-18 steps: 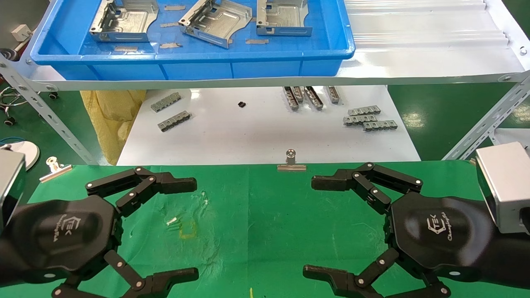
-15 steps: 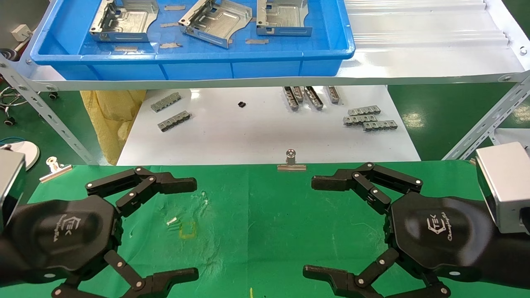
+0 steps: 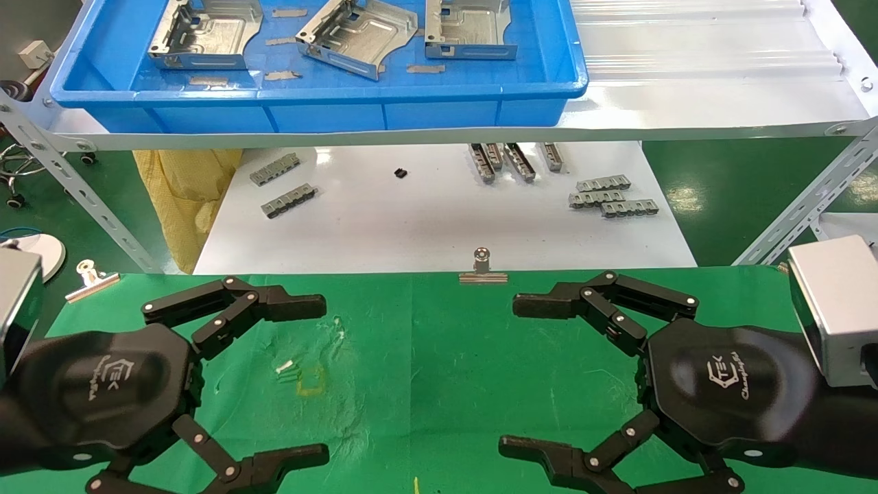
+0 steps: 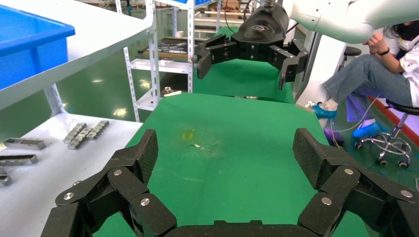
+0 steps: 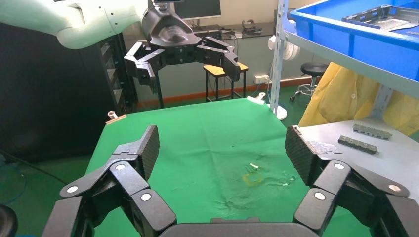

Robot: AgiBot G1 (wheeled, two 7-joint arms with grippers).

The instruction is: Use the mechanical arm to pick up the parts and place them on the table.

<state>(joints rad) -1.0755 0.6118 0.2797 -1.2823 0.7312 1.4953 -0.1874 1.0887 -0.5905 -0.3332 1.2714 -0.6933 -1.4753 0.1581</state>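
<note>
Three shiny silver parts (image 3: pixel 206 34) (image 3: pixel 357 34) (image 3: pixel 466 29) lie in a blue bin (image 3: pixel 309 103) on the upper shelf in the head view. The green table (image 3: pixel 425 357) lies below and nearer. My left gripper (image 3: pixel 315 377) is open and empty above the table's left half; it also shows in its own wrist view (image 4: pixel 225 158). My right gripper (image 3: pixel 521 374) is open and empty above the table's right half, facing the left one; it also shows in its own wrist view (image 5: pixel 222 148). Both grippers are at about the height of the bin's shelf.
A white board (image 3: pixel 439 213) behind the table holds several small grey slotted bars (image 3: pixel 610 195). A white metal shelf (image 3: pixel 686 96) with slanted legs overhangs it. Silver clips (image 3: pixel 483 269) (image 3: pixel 89 278) hold the cloth. A yellow mark (image 3: pixel 312 381) sits on wrinkled cloth. A seated person (image 4: pixel 380 74) is beside the table.
The right gripper's fingers have closed very slightly. The left gripper and the parts have not moved.
</note>
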